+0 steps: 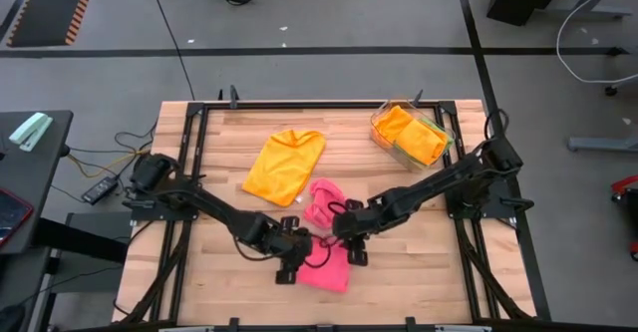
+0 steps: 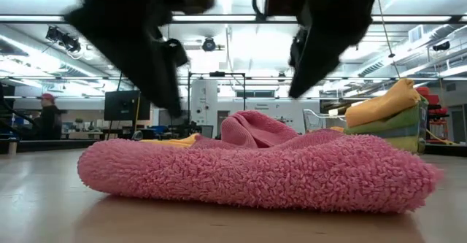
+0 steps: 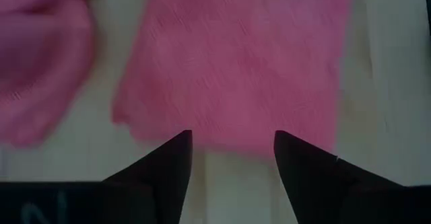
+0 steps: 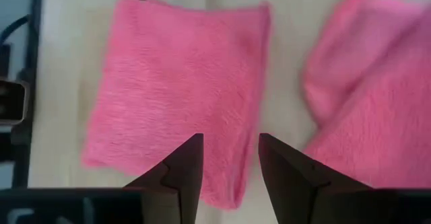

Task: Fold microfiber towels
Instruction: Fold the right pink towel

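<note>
Pink towel (image 1: 328, 269) folded at the front of the bench (image 1: 199, 272), both grippers just above it.

Folded pink towel lies flat near the bench's front edge, a rectangle whose long axis runs left to right, slightly slanted. Left gripper (image 1: 290, 263) hangs at its left edge, fingers (image 3: 168, 167) apart and empty; right gripper (image 1: 352, 253) sits at its far right corner, fingers (image 4: 185, 163) also apart, holding nothing. Just behind, a second pink towel (image 1: 320, 203) lies crumpled. Farther back, an orange towel (image 1: 284, 166) is spread loosely, its long axis running diagonally toward the far right. At the far right corner, a clear tray (image 1: 383, 136) holds stacked orange and green towels (image 1: 411, 135).
</note>
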`<state>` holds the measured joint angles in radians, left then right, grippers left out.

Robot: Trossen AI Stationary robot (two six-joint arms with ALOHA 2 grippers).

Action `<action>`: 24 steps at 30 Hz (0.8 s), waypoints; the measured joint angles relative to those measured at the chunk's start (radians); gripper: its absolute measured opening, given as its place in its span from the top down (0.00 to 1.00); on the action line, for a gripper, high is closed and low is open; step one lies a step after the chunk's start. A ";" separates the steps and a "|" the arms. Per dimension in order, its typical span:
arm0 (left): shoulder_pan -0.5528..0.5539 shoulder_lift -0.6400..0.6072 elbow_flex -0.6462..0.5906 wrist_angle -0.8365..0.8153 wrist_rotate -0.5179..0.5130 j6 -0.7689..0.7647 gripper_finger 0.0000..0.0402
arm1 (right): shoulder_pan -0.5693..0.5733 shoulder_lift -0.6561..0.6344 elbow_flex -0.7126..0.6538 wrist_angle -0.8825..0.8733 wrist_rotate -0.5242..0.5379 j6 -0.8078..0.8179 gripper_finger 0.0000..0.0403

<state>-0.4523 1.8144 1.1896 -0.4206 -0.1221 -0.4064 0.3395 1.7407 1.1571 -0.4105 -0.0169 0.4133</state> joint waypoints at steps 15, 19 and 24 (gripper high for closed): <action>-0.069 -0.005 0.000 0.148 -0.014 0.045 0.52 | 0.162 -0.010 -0.037 0.061 0.236 0.152 0.55; -0.062 -0.008 0.000 0.122 -0.038 -0.008 0.50 | 0.149 -0.010 -0.038 -0.027 0.277 0.193 0.55; -0.061 -0.017 0.000 0.117 -0.038 -0.077 0.51 | 0.082 -0.010 -0.064 0.010 0.333 0.078 0.51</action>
<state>-0.5135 1.7977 1.1896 -0.3037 -0.1599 -0.4833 0.4213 1.7309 1.0932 -0.4001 0.3161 0.4913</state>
